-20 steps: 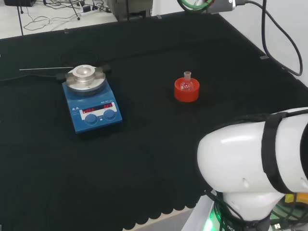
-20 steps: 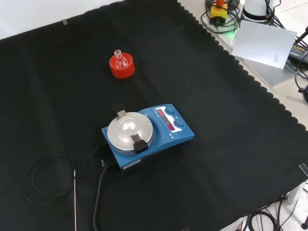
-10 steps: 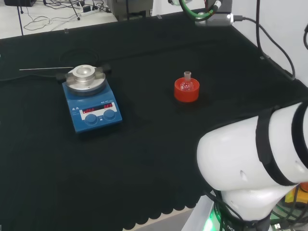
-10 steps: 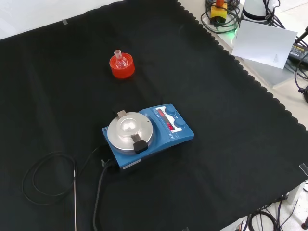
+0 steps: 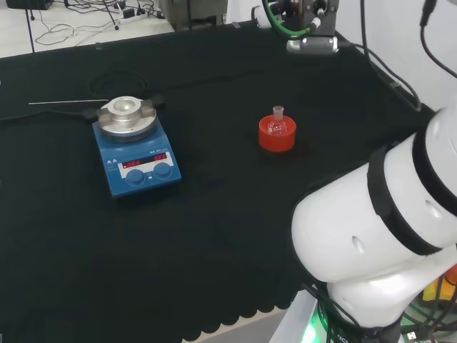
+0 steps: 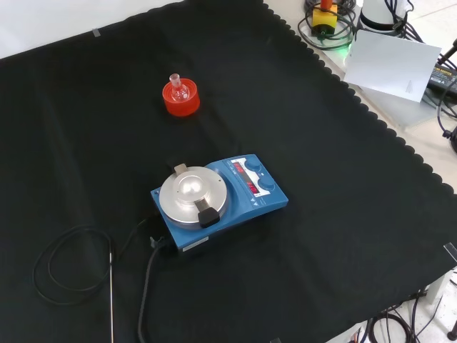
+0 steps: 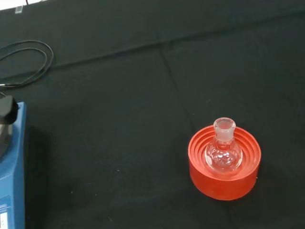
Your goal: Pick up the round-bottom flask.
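On red stand – round-bottom flask upright; untouched

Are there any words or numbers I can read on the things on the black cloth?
Blue stirrer plate: two red lit displays and small white print on its front, all too small to read.
Red ribbed stand: no writing.
Round-bottom flask: no writing or marks visible.
White sheet beside the cloth: a tiny dark mark, unreadable.
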